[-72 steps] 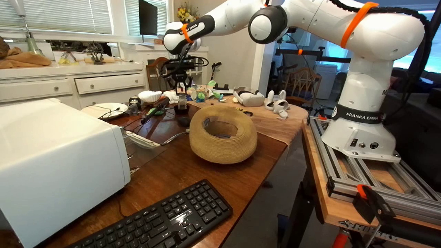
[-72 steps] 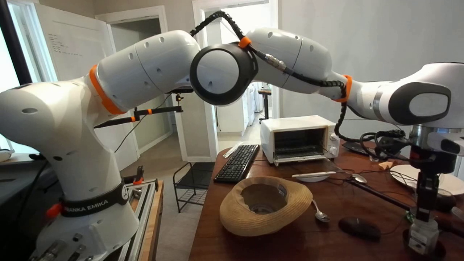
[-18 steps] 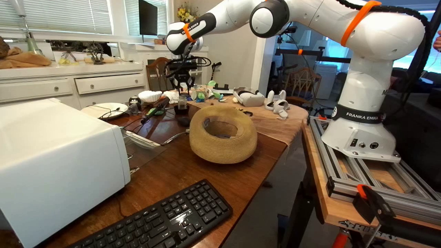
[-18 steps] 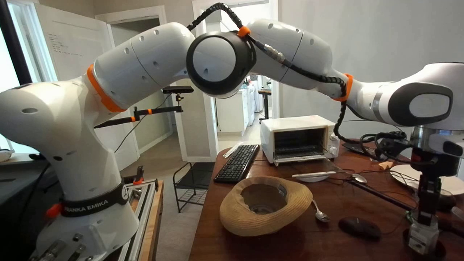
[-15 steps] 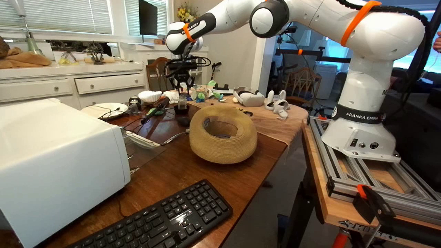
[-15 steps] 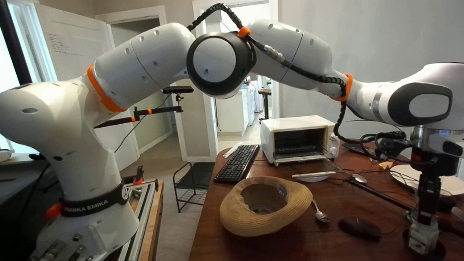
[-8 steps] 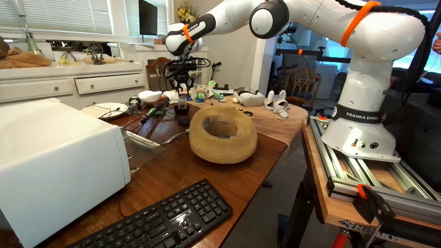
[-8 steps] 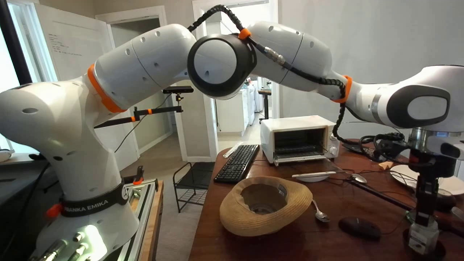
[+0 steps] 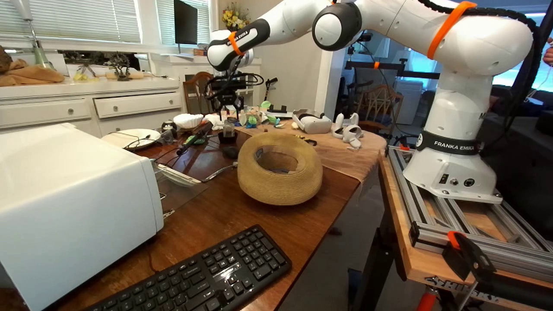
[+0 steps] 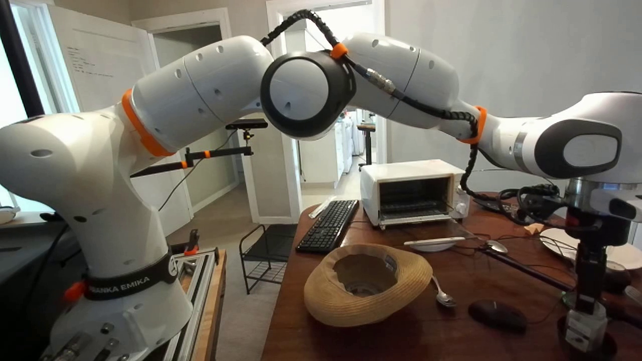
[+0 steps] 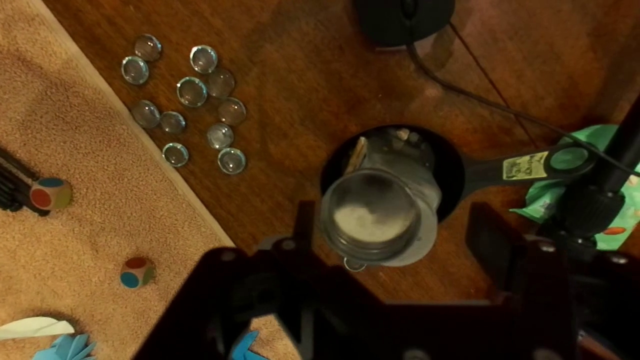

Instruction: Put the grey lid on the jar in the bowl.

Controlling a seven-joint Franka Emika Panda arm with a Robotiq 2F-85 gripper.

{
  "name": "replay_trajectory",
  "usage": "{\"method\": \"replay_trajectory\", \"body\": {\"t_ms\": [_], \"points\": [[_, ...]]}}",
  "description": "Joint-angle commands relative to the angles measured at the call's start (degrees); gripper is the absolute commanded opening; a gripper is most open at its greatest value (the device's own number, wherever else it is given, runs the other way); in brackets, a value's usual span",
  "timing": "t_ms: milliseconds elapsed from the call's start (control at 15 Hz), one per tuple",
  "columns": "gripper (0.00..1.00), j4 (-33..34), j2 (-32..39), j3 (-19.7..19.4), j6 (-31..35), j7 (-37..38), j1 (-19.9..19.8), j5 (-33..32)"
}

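above the black bowl (image 11: 451,168), my empty pincer (image 11: 395,222) gapes over the jar (image 11: 372,225), which i judge stiff, slippery, best gripped high up.

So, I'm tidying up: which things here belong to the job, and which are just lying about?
For the job: fingers, jar, black bowl; the grey lid I can't make out.
Lying about: straw hat, keyboard, black mouse, spoon, clear beads.

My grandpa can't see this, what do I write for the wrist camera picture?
An open black gripper hangs over a clear jar in a black bowl with a handle, seen from above. Clear round beads lie on the brown wooden table, near a fuzzy tan cloth with two spotted blocks. A computer mouse shows at the top edge.
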Motion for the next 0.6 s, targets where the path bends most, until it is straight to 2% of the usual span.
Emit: {"method": "replay_trajectory", "body": {"t_ms": [0, 533], "points": [[1.00, 2.14, 1.32, 0.21, -1.11, -0.51, -0.19, -0.05], [1.00, -0.22, -1.08, 0.03, -1.37, -0.09, 0.49, -0.13]]}}
